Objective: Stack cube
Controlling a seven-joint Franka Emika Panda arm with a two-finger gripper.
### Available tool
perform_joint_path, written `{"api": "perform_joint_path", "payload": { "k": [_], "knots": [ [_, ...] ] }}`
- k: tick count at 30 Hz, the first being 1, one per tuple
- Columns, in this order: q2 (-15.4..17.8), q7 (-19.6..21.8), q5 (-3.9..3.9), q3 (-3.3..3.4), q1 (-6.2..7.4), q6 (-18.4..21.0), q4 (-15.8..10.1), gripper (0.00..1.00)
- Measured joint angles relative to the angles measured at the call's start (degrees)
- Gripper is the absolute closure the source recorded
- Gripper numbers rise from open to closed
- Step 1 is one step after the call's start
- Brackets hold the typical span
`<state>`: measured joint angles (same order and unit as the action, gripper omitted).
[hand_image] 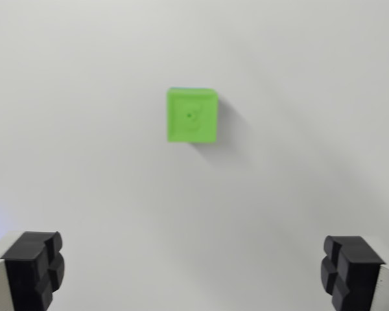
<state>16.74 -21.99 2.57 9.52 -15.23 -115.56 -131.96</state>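
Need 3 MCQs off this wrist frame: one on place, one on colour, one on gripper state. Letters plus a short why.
1. Where does the cube sit in the wrist view?
A. bottom left corner
B. slightly above centre
C. between the fingertips

2. What colour is the cube?
A. green
B. red
C. black

3. How is the gripper set?
A. shut on the cube
B. shut on nothing
C. open, holding nothing

Answers:
1 B: it lies on the white surface above mid-frame, well clear of both fingers.
2 A: its top face is bright green.
3 C: the black fingertips stand far apart at the bottom corners with only bare surface between them.
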Motion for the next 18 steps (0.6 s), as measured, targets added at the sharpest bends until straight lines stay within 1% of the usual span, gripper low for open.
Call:
{"api": "perform_joint_path", "payload": {
  "k": [7,18],
  "knots": [
    [0.19,0.02,0.00,-0.04,0.00,0.82,0.58,0.00],
    [0.04,0.01,0.00,-0.04,0.00,0.82,0.53,0.00]
  ]
}}
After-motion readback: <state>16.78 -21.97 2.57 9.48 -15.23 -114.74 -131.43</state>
